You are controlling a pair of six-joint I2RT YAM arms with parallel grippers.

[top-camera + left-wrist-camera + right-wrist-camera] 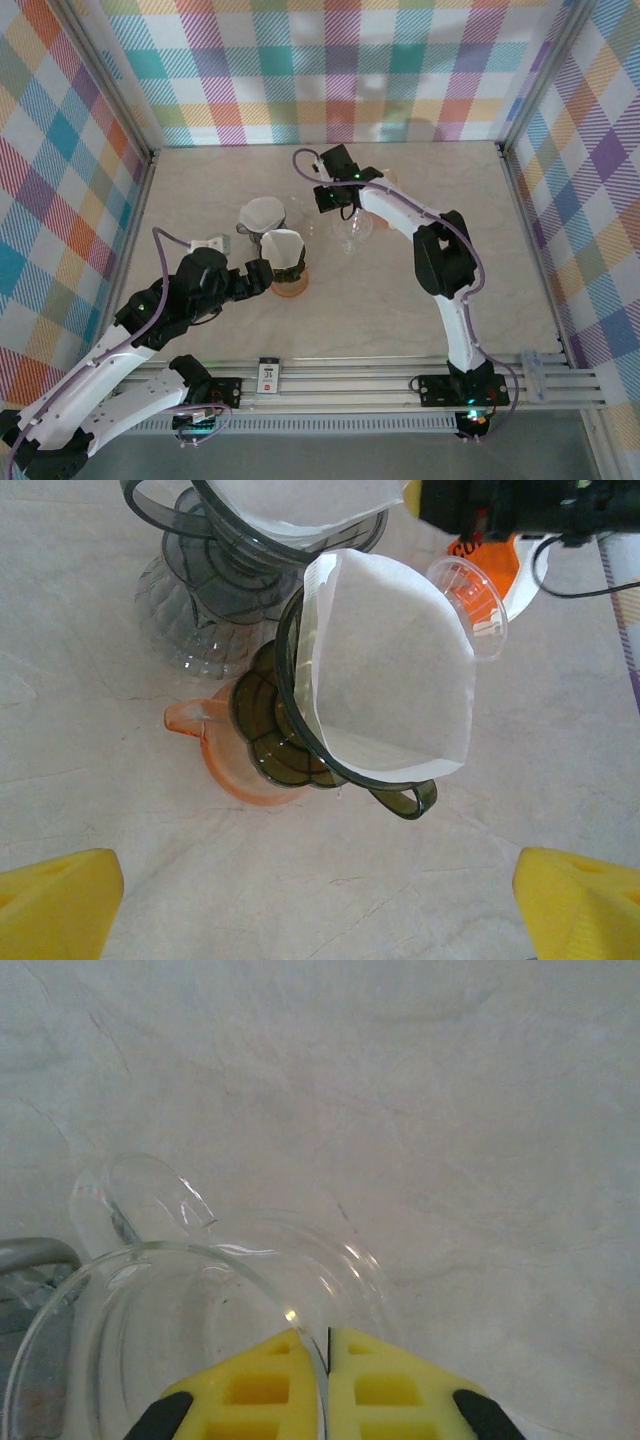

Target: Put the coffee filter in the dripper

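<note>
On the tabletop point(400, 1080) just ahead of the left end effector point(318, 905), whose yellow fingers stand wide apart and hold nothing, the coffee filter point(395, 670) sits in the dark green dripper point(262, 720), which is stacked on an orange cup point(222, 760). The paper stands high above the rim and leans to one side, so it looks only loosely seated; a brush from either finger could tip it out or topple the stack. The right end effector point(327, 1380) is pinched on the rim of a clear glass dripper point(150, 1340) close by, and swinging that could knock the filter.
</note>
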